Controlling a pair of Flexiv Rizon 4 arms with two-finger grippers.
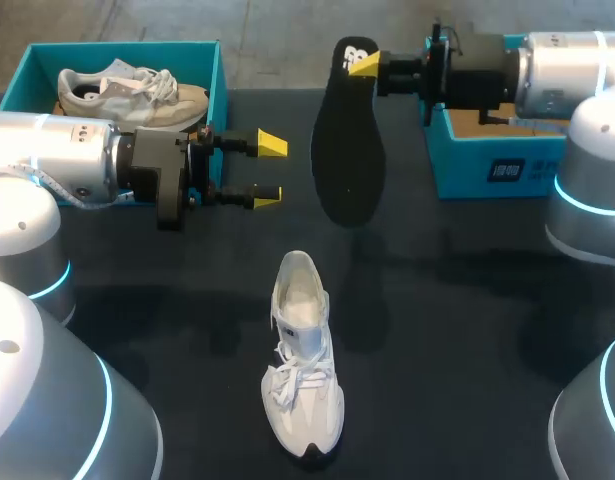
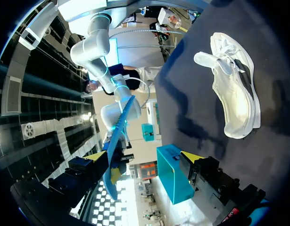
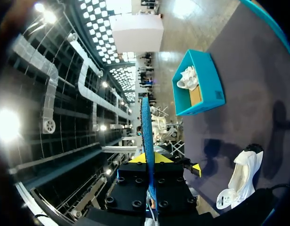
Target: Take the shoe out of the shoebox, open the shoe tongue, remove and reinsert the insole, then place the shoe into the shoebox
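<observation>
Right claw [image 1: 361, 63] pinching insole [image 1: 347, 150] — far tip hidden behind it, left claw [image 1: 269, 170] spread apart

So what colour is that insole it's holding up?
The insole is black; head view shows it best.

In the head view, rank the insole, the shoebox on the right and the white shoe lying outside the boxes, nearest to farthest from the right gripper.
1. Insole, pinched in the right gripper itself.
2. Right shoebox, just beside it, on the right.
3. White shoe, in the middle, toward the front.
</observation>
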